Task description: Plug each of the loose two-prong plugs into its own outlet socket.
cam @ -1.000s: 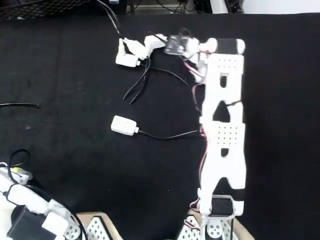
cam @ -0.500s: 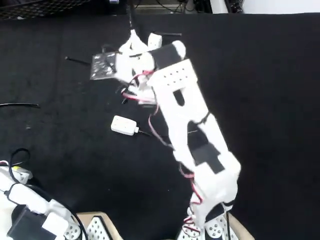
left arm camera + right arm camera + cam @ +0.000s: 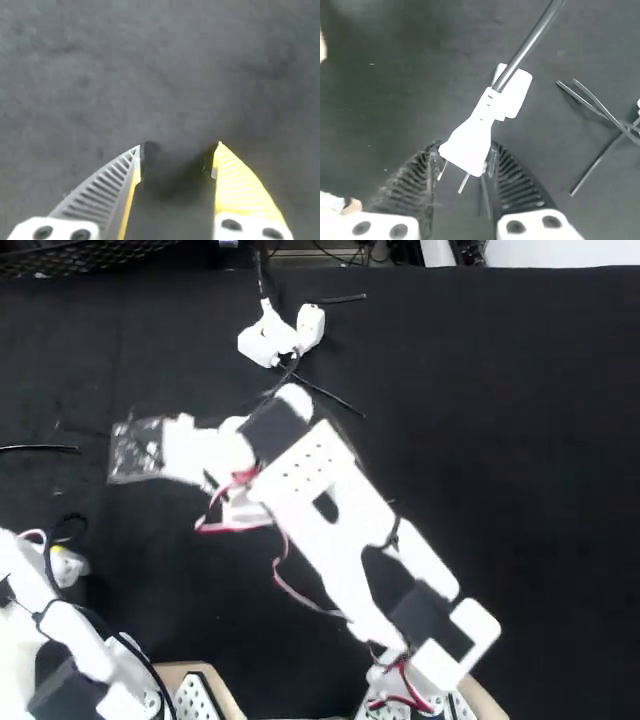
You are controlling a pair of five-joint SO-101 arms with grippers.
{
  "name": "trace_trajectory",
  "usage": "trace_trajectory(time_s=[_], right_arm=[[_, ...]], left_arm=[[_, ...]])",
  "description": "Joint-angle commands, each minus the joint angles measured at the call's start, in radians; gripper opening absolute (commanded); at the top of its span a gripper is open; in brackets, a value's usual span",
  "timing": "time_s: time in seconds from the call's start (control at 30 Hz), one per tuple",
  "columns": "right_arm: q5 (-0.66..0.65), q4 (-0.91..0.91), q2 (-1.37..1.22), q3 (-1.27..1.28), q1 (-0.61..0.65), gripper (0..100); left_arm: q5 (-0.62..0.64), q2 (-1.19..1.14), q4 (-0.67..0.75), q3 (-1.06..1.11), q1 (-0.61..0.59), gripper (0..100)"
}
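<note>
1. Plug (image 3: 470, 142) and left gripper (image 3: 179, 147) are apart: that gripper, far left of the white connectors (image 3: 275, 337), gapes wide, holding nothing.
2. Right gripper (image 3: 465, 150), left of the connectors, clamps the plug's body, prongs bare, black cord (image 3: 530, 42) trailing away.

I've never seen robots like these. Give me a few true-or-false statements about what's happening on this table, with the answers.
1. The right gripper grips a white plug. True.
2. The left gripper holds a plug too. False: it is open and empty.
3. The plug's cord is black. True.
4. The plug's prongs sit in a socket. False: they are bare, out in the open.
5. The table is white. False: it is black.
</note>
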State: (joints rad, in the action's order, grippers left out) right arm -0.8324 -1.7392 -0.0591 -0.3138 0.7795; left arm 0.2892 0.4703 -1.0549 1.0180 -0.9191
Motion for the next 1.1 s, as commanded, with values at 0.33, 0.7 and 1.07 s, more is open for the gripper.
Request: trace_trajectory(time_s=[0.33,0.7,1.07], right_arm=[[0.081,-0.021,0.219,0.176,0.18,1.1],[0.081,-0.011,0.298,0.237,0.175,1.1],[0.072,0.17,0.435,0.493,0.172,1.1]], left_arm=[[0.014,0.404,-0.241,-0.061,0.533,23],[0.015,0.637,-0.249,-0.048,0.924,24],[0.13,0.962,-0.249,0.007,1.107,24]])
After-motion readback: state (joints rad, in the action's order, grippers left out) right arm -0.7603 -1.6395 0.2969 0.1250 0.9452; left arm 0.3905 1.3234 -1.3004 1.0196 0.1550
